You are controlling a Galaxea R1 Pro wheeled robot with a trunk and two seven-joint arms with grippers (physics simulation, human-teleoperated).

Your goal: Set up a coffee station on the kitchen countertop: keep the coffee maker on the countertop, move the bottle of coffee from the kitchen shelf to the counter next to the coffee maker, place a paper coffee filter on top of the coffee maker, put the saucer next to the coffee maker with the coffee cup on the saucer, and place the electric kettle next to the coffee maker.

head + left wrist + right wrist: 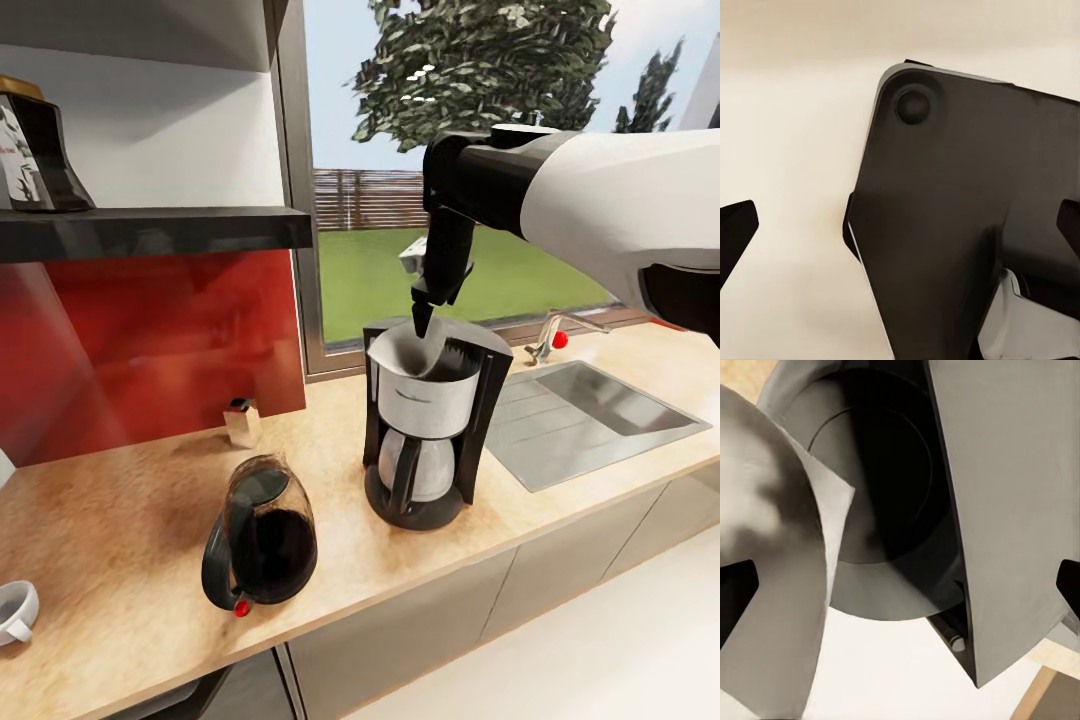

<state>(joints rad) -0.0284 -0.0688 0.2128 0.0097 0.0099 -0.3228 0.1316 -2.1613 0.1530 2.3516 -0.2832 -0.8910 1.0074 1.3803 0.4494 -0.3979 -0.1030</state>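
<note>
The right arm, white shell with black joints, reaches in over the long beige-tan speckled counter point(130, 520), and its black right end effector point(425, 318) points straight down into the top of the tall black drip coffee maker with the silver-grey filter housing point(432, 440). Its two fingers are spread wide apart at the edge of the white paper cone filter point(412, 352), which sits in the open housing and leans against the side nearer the shelf. In the right wrist view the pale filter point(787, 570) curls beside the dark round hollow of the housing, and the end effector's tips show at the picture's two edges; they do not pinch the paper.

The squat rounded dark glass kettle with the black handle and small red switch point(260, 545) stands on the counter near the coffee maker, on the shelf side and closer to the counter's front edge. A small white cup point(15, 612) lies at the counter's front, well apart from both. A small shiny metal block point(241, 421) stands at the foot of the red splashback point(150, 340). The steel sink point(590, 410) lies on the far side of the coffee maker.

Up on the thin dark glossy wall shelf point(160, 230) stands the dark waisted jar with the white-and-black label point(35, 155).

The left wrist view shows the left end effector's point(900, 225) dark tips spread wide apart, with a dark flat panel between them.
</note>
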